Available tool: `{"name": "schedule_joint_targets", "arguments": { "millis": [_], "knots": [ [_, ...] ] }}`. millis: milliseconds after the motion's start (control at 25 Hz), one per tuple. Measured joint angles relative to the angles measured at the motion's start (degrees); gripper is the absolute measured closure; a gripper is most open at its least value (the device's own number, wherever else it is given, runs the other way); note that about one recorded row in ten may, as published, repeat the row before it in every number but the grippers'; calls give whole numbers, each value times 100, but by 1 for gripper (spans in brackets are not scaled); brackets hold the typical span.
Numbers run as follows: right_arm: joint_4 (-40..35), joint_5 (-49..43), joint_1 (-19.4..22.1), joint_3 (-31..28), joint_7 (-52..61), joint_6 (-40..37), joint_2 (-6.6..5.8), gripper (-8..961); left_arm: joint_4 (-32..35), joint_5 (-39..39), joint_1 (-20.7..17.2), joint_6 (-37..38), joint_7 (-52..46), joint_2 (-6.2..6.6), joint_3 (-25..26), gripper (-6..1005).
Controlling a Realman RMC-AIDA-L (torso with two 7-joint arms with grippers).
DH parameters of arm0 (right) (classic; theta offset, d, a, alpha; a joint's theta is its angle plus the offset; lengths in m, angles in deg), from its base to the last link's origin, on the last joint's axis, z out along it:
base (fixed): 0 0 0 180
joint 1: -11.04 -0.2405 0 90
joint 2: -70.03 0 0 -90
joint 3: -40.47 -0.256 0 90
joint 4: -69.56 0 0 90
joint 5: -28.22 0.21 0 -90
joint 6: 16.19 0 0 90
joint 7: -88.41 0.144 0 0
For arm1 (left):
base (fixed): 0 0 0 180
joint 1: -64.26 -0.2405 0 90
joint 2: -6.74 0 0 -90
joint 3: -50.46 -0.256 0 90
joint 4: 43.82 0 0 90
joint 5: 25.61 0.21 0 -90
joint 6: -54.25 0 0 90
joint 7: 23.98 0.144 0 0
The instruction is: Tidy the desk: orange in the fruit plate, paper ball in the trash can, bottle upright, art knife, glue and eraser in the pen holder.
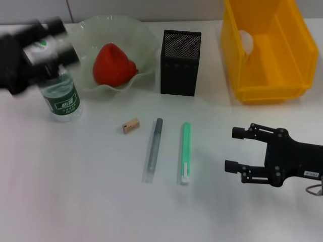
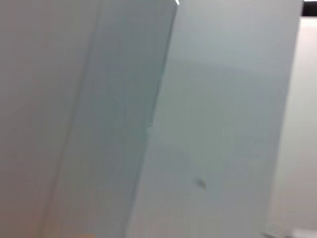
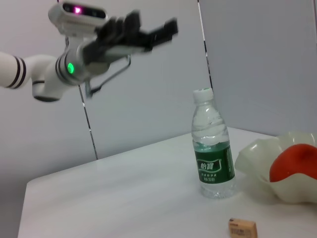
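Observation:
The bottle [image 1: 61, 98] [image 3: 214, 148] stands upright at the left of the table. My left gripper [image 1: 65, 40] [image 3: 158, 34] hovers above its cap, blurred, open and clear of it. The orange [image 1: 113, 65] [image 3: 294, 166] lies in the fruit plate [image 1: 88, 30] [image 3: 252, 158]. The paper ball [image 1: 246, 40] rests inside the trash can [image 1: 267, 85]. The eraser [image 1: 130, 125] [image 3: 242, 228], a grey slim art knife [image 1: 153, 148] and a green glue stick [image 1: 185, 152] lie on the table in front of the pen holder [image 1: 180, 63]. My right gripper [image 1: 237, 148] is open, low at the right, holding nothing.
The white table [image 1: 75, 191] stretches bare toward the front left. The trash can stands at the back right, the pen holder beside the plate. The left wrist view shows only blurred grey wall panels.

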State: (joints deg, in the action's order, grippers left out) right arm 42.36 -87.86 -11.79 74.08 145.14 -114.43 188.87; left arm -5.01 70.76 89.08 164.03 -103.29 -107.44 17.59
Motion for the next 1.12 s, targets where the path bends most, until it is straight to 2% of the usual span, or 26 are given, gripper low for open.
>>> {"name": "schedule_joint_targets", "arguments": {
  "millis": [120, 160, 240, 440, 520, 760, 960, 1040, 1080, 1120],
  "knots": [
    [5, 6, -101, -39, 105, -6, -17, 128, -162, 128, -111, -20, 253, 11, -437, 202],
    [5, 6, -101, -39, 105, -6, -17, 128, -162, 128, -111, -20, 253, 11, -437, 202],
    [-4, 9, -138, -64, 187, -41, -24, 128, -280, 507, -190, -92, 549, -35, -606, 202],
    [-54, 57, -254, -75, 525, -174, -55, 128, -781, 1217, -210, -480, 1247, -120, -613, 202],
    [-71, 68, -346, -75, 780, -262, -121, 129, -1009, 1363, -209, -694, 1555, -144, -621, 203],
    [-79, 69, -499, -42, 1013, -238, -178, 129, -1362, 1514, -188, -1049, 2024, -174, -656, 203],
    [-83, 32, -715, -12, 1126, -77, -216, 130, -1445, 1532, -210, -1317, 2319, -278, -672, 203],
    [-100, 1, -854, 78, 1206, -17, -266, 130, -1445, 1532, -210, -1317, 2319, -278, -672, 203],
    [-138, -17, -957, 183, 1268, 2, -308, 130, -1502, 1536, -218, -1458, 2474, -343, -700, 203],
    [-225, -48, -1110, 381, 1381, 18, -357, 131, -1507, 1538, -224, -1468, 2504, -355, -720, 203]
  ]
}}
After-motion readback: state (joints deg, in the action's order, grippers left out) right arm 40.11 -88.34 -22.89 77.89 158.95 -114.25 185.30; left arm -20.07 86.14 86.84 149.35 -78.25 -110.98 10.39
